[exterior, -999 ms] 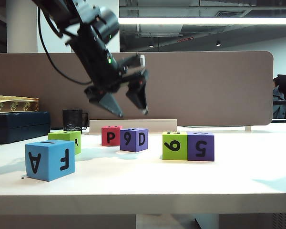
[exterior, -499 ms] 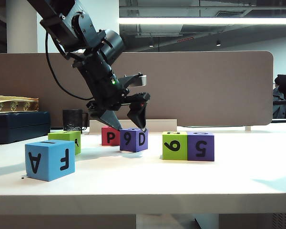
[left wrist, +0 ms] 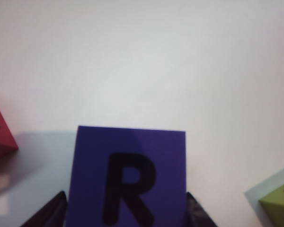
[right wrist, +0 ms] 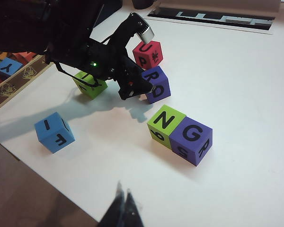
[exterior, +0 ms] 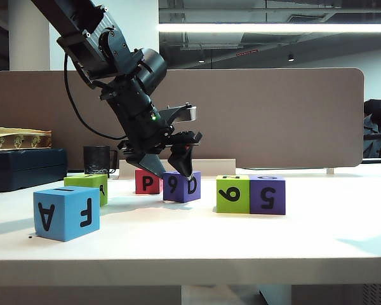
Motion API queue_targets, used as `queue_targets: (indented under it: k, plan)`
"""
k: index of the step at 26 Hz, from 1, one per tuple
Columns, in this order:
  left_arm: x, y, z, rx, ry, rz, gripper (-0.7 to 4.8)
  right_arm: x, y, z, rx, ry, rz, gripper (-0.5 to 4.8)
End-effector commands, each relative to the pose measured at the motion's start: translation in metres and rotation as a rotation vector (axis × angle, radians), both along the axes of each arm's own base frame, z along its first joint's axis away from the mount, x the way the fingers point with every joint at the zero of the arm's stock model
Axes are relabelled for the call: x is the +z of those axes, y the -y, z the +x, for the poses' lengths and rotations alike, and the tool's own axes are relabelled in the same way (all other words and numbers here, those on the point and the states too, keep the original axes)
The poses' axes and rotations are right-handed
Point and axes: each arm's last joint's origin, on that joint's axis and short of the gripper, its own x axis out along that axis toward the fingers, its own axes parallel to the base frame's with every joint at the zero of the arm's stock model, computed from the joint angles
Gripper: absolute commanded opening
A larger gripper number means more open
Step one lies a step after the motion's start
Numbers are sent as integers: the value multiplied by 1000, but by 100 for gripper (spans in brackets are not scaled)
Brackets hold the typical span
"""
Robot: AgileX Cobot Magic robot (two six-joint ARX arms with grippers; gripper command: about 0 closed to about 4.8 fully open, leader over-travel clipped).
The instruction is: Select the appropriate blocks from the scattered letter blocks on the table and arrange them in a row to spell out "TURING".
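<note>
My left gripper [exterior: 173, 176] has come down over the purple block [exterior: 183, 186] with R on top [left wrist: 128, 175], which still rests on the table [exterior: 197, 241]. Its dark fingers [left wrist: 54, 213] lie against both sides of the block. A red block [exterior: 147, 181] stands just left of the R block. To its right, a lime green block [exterior: 232, 194] and a purple block [exterior: 267, 194] touch, reading N [right wrist: 164, 124] and G [right wrist: 191, 139] on top. A blue block [exterior: 66, 213] and another green one [exterior: 89, 184] sit at the left. My right gripper [right wrist: 123, 196] is shut and empty above the table's near edge.
A black mug [exterior: 98, 159] and a low pale strip [exterior: 209, 166] stand behind the blocks, before the brown-grey divider panel [exterior: 273, 114]. A dark box [exterior: 25, 168] sits at the far left. A tray of other letter blocks [right wrist: 9, 71] lies on the table's left side.
My left gripper dropped from well above the table onto the purple R block and its fingers closed in on it. The block shifted slightly right. The right gripper's arm is not in the earlier frames.
</note>
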Motion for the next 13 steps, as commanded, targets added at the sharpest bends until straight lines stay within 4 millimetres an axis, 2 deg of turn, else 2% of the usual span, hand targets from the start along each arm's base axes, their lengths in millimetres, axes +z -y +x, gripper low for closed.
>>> queue_targets:
  k: [1,6,13]
  plan:
    - [3,1,0,1,10,-4,308,3,0,0,-1,19,1,-1]
    - [5,0,-2,35,-44,-20,307,3,0,0,-1,19,1,-1]
    - [26,1,0,36,-62,-9,308,3,0,0,-1,19,1,-1]
